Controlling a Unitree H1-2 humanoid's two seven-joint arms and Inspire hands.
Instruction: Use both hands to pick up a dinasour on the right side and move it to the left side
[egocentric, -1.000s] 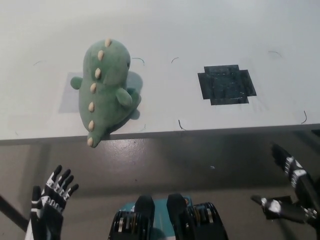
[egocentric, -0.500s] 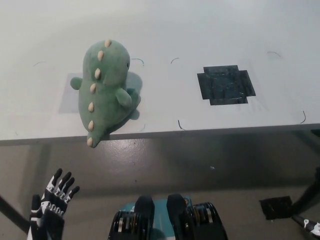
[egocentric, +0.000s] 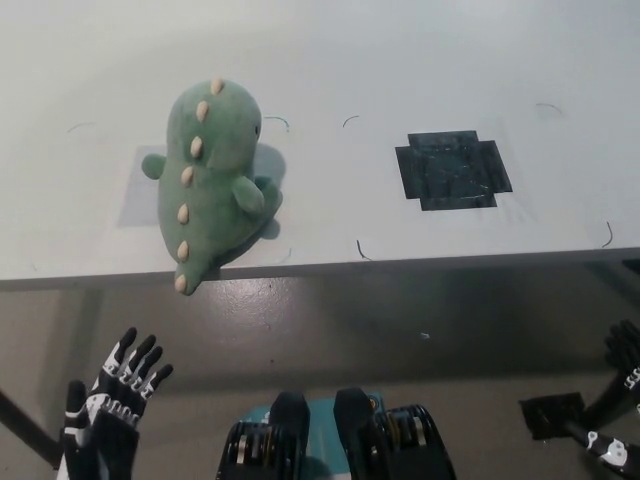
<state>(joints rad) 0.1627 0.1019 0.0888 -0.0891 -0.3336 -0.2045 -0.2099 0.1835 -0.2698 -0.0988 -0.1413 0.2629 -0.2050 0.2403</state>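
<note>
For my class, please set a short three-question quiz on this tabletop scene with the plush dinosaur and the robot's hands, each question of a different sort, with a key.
1. True or false: the green dinosaur lies on the black patch.
2. Multiple choice: where is the dinosaur's tail tip? A) over the table front edge B) at the table's middle C) in a hand
3. Fill in: the left hand is below the table edge, fingers spread, holding ____.

Key
1. False; it rests on the pale grey patch, left of the black one.
2. A
3. Nothing. The right hand is only partly in view at the right edge.
</note>
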